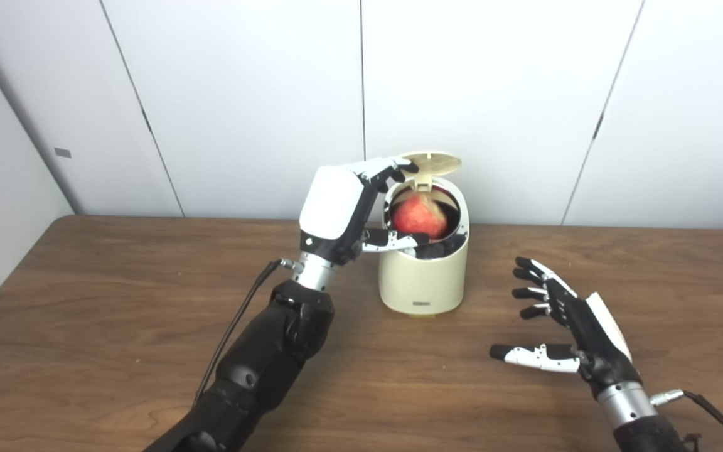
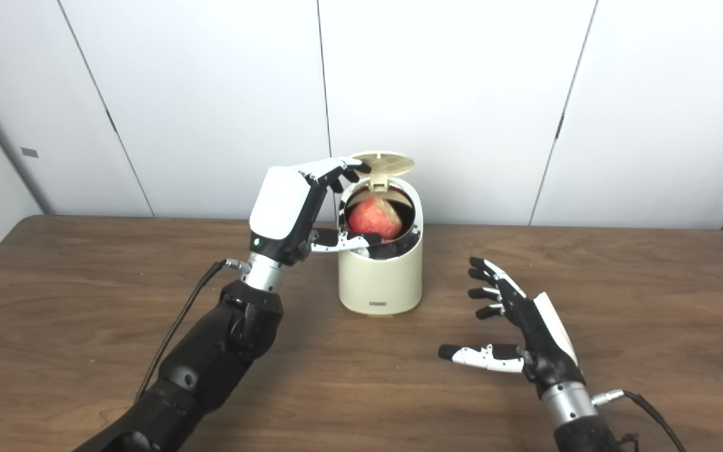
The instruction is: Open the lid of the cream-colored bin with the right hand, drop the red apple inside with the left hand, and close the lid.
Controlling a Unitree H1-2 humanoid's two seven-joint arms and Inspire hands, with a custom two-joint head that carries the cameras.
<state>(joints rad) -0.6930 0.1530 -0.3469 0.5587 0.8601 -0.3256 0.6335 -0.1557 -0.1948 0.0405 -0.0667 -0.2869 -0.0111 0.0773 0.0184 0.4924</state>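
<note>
The cream-colored bin (image 1: 423, 276) stands mid-table with its lid (image 1: 432, 162) flipped up at the back. The red apple (image 1: 419, 216) sits in the bin's round mouth and looks slightly blurred. My left hand (image 1: 337, 208) is against the bin's left side. Its fingers (image 1: 393, 169) reach over the rim near the lid and its thumb lies along the front rim. Neither touches the apple, and the hand is just starting to open. My right hand (image 1: 561, 321) hovers low over the table to the right of the bin, open with fingers spread, holding nothing.
The wooden table (image 1: 98, 314) stretches to both sides of the bin. White wall panels (image 1: 242, 94) stand just behind its far edge. A cable (image 1: 236, 320) runs along my left forearm, and another leaves my right wrist.
</note>
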